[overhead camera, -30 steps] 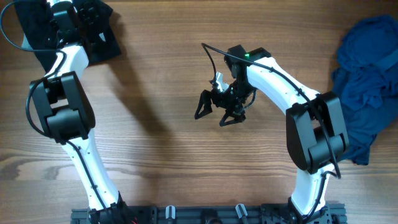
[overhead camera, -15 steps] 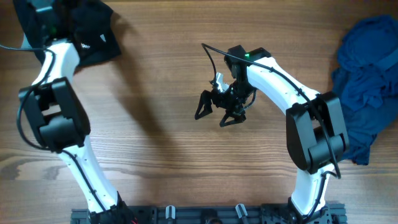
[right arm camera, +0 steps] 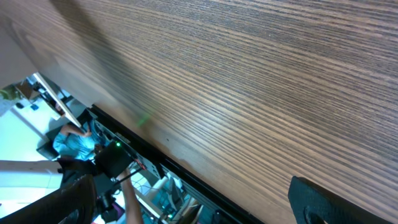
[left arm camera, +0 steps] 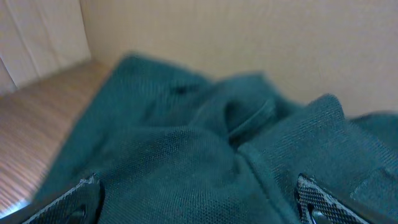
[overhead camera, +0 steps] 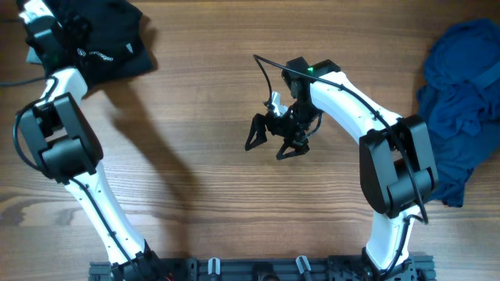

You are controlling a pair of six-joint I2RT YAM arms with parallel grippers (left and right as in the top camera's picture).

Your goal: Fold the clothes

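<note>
At the far-left corner, the left end effector [left arm camera: 199, 202] hangs spread above the dark garment [overhead camera: 117, 47].

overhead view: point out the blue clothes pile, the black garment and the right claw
blue clothes pile [overhead camera: 461, 94], overhead view, middle of the heap
black garment [overhead camera: 121, 35], overhead view, its visible middle
right claw [overhead camera: 266, 148], overhead view, midway between its fingertips
</note>
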